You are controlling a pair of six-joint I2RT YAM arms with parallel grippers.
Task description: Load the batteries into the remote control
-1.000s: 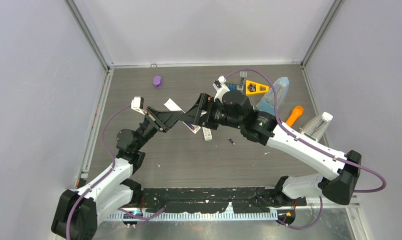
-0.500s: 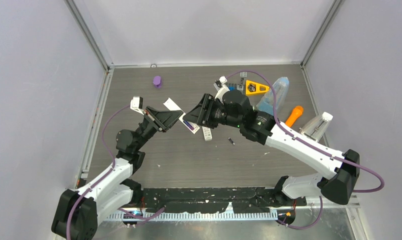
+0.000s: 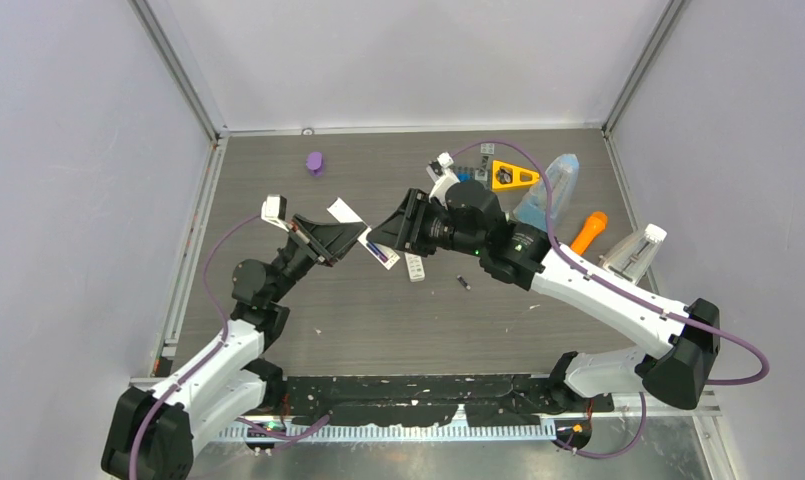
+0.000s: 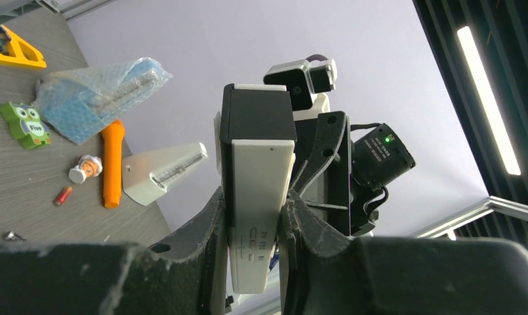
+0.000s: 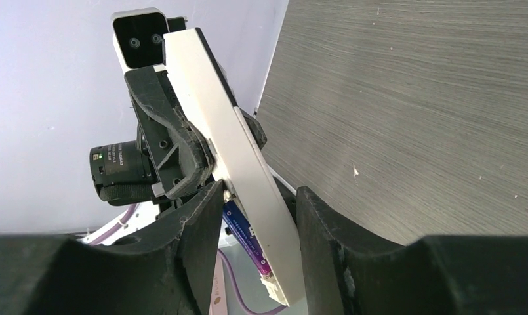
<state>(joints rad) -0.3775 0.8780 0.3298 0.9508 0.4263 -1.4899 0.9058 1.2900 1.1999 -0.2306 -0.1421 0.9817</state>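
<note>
The table [image 3: 378, 330] carries the clutter, but the work is up in the air over its middle, where the two arms meet.

The remote [image 5: 238, 157], a long white slab, is off the table. The left gripper [image 4: 253, 220] is clamped on its long edges near the middle, and both ends stick out crosswise to the gripper. It looks like light, stiff plastic with smooth sides, so a grip across the edges probably suits it. A free end may swing if it is pushed hard.

The right gripper [image 5: 258, 207] straddles one free end, one finger on each side. I cannot tell whether it presses yet, as a gap shows on one side.

A blue-purple battery [image 5: 244, 237] lies along the remote's face between those fingers. Whether it is seated I cannot tell. It is likely hard, slick and apt to roll, so it is best pinched across the barrel or pushed in lengthwise against the spring.

A black battery [image 3: 463, 283] lies loose on the table near the right arm. A red battery [image 4: 63, 195] lies farther off.
</note>
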